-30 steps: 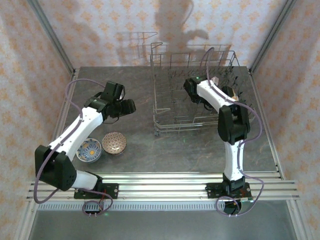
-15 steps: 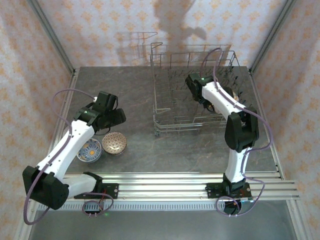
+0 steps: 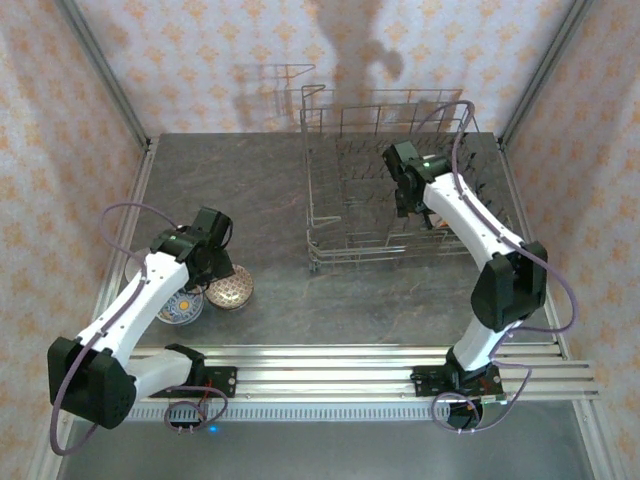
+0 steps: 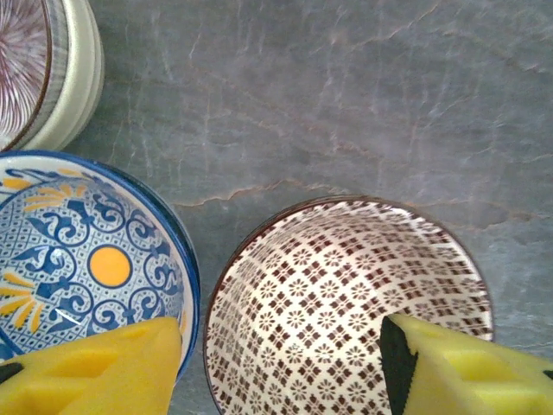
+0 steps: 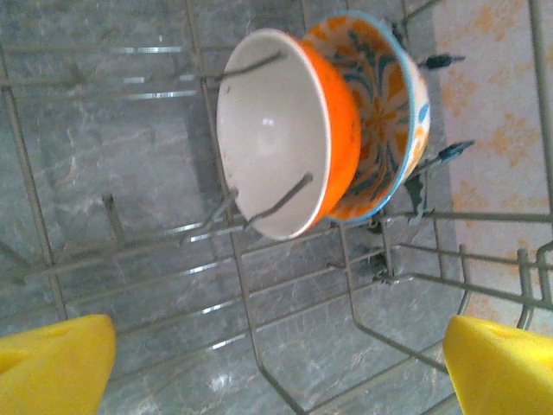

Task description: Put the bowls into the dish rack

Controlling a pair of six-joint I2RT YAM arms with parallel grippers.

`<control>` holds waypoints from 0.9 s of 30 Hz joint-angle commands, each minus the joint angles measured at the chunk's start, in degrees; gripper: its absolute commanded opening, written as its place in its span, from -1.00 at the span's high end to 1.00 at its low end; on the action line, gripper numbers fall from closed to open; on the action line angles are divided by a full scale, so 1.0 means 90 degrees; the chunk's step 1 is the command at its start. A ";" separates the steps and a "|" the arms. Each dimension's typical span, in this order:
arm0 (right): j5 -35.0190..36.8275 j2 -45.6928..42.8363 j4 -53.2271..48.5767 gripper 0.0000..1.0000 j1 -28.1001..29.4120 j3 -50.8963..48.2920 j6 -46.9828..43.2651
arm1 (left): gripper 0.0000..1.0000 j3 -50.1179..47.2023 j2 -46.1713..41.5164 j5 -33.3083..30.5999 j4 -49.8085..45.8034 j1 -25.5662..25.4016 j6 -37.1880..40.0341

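Two bowls sit at the table's front left: a brown-patterned bowl (image 3: 232, 291) (image 4: 346, 294) and a blue-and-white bowl (image 3: 180, 308) (image 4: 78, 259). A third, ribbed bowl (image 4: 47, 69) lies just beyond them. My left gripper (image 3: 208, 262) (image 4: 281, 372) hovers open just above them, one finger over the blue bowl and the other over the brown one. In the dish rack (image 3: 312, 200) (image 5: 242, 285), an orange bowl (image 5: 276, 138) with a white inside leans on the tines against an orange-and-blue floral bowl (image 5: 389, 112). My right gripper (image 3: 405, 195) (image 5: 276, 372) is open and empty inside the rack, near these two.
The rack stands at the back right of the grey stone table (image 3: 250, 190). Patterned walls close in the back and sides. A metal rail (image 3: 330, 365) runs along the near edge by the arm bases.
My left gripper has come down and toward the near edge, over the bowls. The right gripper has shifted slightly right inside the rack, its elbow swinging right.
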 commanded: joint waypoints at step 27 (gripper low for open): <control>-0.0224 -0.0165 0.0289 -0.93 0.0043 -0.0502 0.0193 | 0.39 -0.0787 0.0382 0.0413 0.0428 0.0058 -0.0420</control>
